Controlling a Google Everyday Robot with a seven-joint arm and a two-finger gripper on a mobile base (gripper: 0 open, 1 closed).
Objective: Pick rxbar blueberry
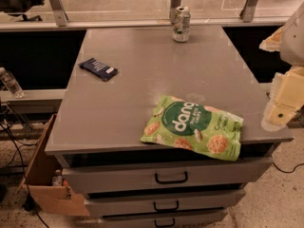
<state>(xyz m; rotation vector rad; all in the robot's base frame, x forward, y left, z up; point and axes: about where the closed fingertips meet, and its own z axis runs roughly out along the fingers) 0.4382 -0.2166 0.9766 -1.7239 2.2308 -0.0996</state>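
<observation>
The rxbar blueberry (98, 69) is a small flat dark navy wrapper with a white patch. It lies flat on the grey cabinet top (156, 80), near the left edge, towards the back. My gripper (283, 103) shows as cream-coloured parts at the right edge of the view. It hangs just off the cabinet's right edge, far to the right of the bar. It holds nothing that I can see.
A large green "dang" chips bag (194, 127) lies at the front of the top, overhanging the edge. A silver-green drink can (181, 24) stands at the back middle. Drawers (171, 177) are below. A cardboard box (45, 175) sits on the floor at left.
</observation>
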